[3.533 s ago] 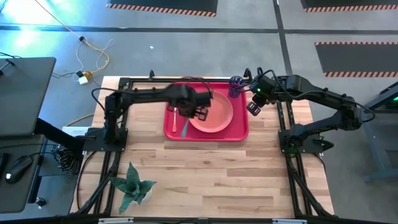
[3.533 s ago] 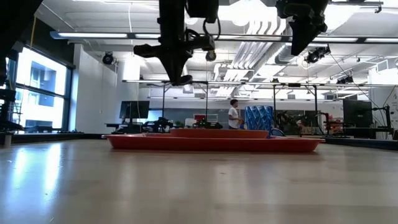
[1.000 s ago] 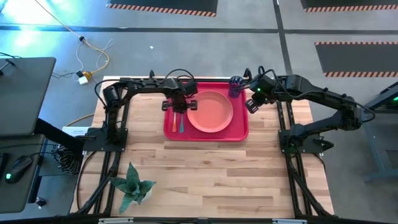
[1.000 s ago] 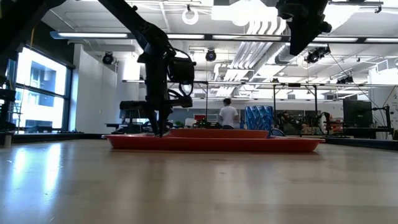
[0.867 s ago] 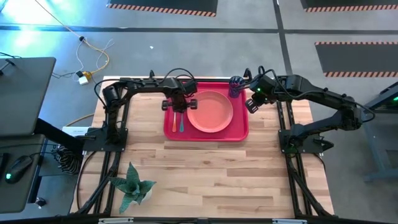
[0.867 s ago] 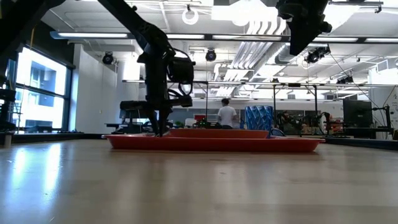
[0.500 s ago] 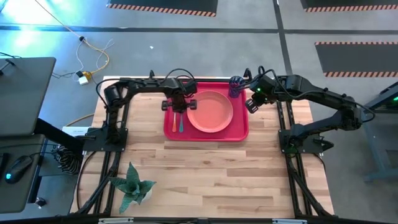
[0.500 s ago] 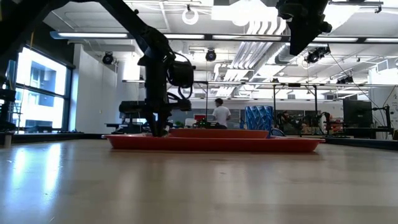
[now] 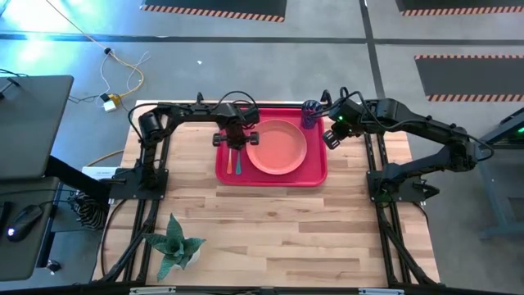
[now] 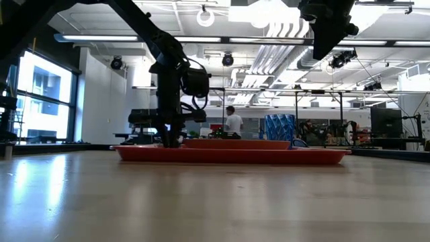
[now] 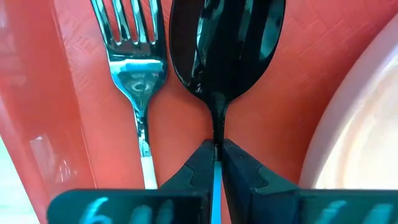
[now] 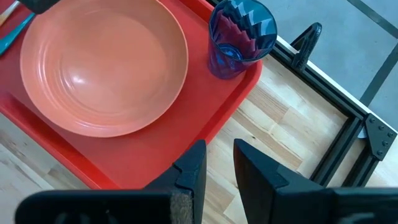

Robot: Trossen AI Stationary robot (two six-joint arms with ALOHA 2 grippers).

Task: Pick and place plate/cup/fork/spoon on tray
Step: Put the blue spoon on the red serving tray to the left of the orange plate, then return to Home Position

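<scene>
While the left gripper [image 11: 216, 163] is down at the tray [image 9: 314, 176], its jaws are pinched together on the neck of the spoon [image 11: 225, 50], so your last placement is not finished. Largest first: the tray lies on the far half of the table. The plate [image 9: 278, 147] sits inside it, right of centre. The cup [image 9: 310, 114] stands in the tray's far right corner. The fork [image 11: 136, 62] lies near the tray's left rim, and the spoon lies just beside it, between fork and plate, bowl apparently resting on the tray floor. The right gripper [image 12: 217, 163] hangs above the tray's right edge, fingers a little apart, holding nothing. Judgement: all four items are on the tray; you have only the spoon's release and the arm's withdrawal left.
</scene>
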